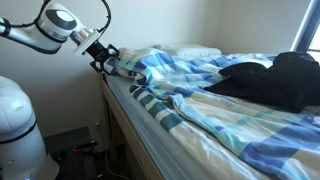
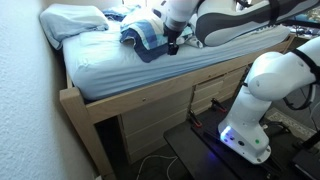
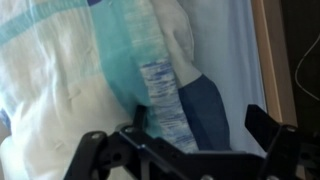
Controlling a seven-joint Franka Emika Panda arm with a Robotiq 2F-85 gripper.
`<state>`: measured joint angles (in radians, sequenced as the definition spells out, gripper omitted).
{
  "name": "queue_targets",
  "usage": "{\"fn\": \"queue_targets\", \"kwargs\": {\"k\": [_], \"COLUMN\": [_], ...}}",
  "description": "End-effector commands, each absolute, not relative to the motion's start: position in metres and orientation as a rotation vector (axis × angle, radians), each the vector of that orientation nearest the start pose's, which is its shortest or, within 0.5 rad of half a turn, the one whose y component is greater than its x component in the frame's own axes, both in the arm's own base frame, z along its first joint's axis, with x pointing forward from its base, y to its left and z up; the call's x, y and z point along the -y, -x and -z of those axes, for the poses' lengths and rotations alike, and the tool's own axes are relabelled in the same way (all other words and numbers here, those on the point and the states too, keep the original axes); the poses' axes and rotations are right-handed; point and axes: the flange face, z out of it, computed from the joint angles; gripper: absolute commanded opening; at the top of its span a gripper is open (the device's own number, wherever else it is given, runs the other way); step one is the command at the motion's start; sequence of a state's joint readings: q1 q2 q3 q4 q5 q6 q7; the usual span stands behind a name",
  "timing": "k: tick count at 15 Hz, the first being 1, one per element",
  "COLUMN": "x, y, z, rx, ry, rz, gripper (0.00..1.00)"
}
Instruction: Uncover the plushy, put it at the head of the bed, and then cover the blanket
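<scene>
Wrist view — gripper (image 3: 183,140) jaws spread wide over rumpled edge of striped blanket (image 3: 130,70) — bare sheet of bed (image 3: 228,50) alongside.

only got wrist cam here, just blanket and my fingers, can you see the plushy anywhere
observer: no, the plushy shows in no view; the blanket spreads along the bed and could be hiding it.
operator: where's the pillow from me
observer: the white pillow lies at the bed's end, past the blanket's bunched edge and a strip of bare sheet from the gripper.
operator: anything else on the bed
observer: a black bundle of fabric lies on top of the blanket, far along the bed from the gripper.
</scene>
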<state>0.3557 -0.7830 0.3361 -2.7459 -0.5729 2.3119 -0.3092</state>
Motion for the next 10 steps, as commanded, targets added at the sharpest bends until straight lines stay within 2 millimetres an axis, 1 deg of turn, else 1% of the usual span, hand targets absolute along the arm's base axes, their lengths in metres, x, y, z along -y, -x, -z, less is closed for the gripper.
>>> {"fn": "queue_targets", "kwargs": {"k": [1, 4, 6, 7, 8, 10], "x": [-0.203, -0.203, -0.206, -0.207, -0.207, -0.212], "y": [-0.28, -0.289, -0.291, -0.293, -0.298, -0.305], "z": [-0.455, -0.462, -0.461, -0.458, -0.457, -0.454], "rx": [-1.408, -1.383, -1.37, -1.368, -1.359, -1.328], "ry": [-1.91, -1.863, -1.844, -1.843, -1.862, -1.908], "rz": [-0.466, -0.488, -0.504, -0.51, -0.523, -0.567], "gripper": [1.0, 1.0, 1.0, 0.96, 0.74, 0.69]}}
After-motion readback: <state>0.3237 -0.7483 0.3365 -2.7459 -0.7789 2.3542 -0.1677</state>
